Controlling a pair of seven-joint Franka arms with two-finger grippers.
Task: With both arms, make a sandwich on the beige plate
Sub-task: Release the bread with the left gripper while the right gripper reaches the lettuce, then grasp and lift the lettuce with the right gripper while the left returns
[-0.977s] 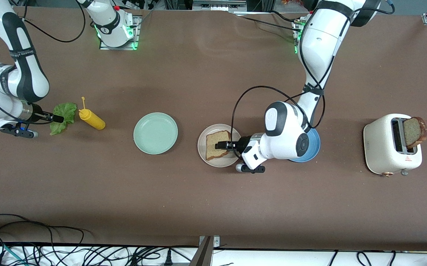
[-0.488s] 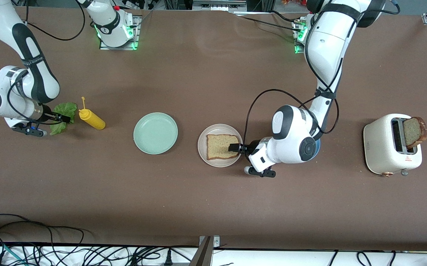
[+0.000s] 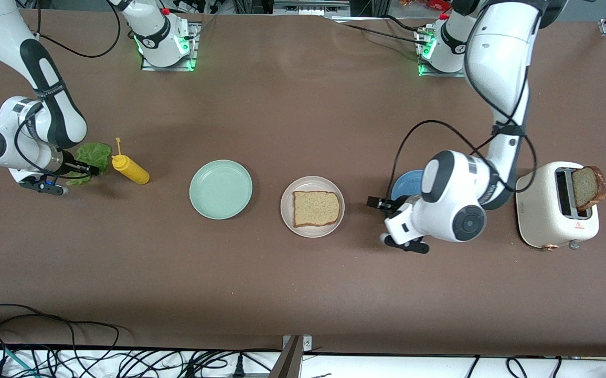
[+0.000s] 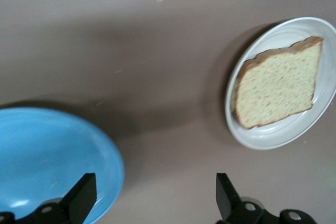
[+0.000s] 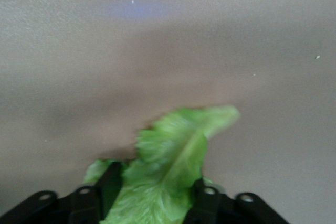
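A brown-crusted bread slice (image 3: 316, 208) lies flat on the beige plate (image 3: 288, 218). My left gripper (image 3: 374, 202) hangs open and empty over the bare table between that plate and the blue plate (image 3: 405, 185). In the left wrist view the gripper (image 4: 155, 183) looks at the bread (image 4: 278, 90) on the beige plate (image 4: 273, 141). Toward the right arm's end, my right gripper (image 3: 91, 170) is closing on the green lettuce leaf (image 3: 96, 153), low over the table. In the right wrist view the leaf (image 5: 178, 140) fills the gap between the gripper's (image 5: 156, 181) fingers.
A yellow mustard bottle (image 3: 130, 169) lies right beside the lettuce. A mint-green plate (image 3: 221, 189) sits between it and the beige plate. A white toaster (image 3: 549, 210) with a second bread slice (image 3: 588, 187) sticking out stands at the left arm's end.
My left gripper let go of the bread slice on the beige plate and drew back toward the toaster. My right gripper's fingers closed in on the lettuce, which bunched up.
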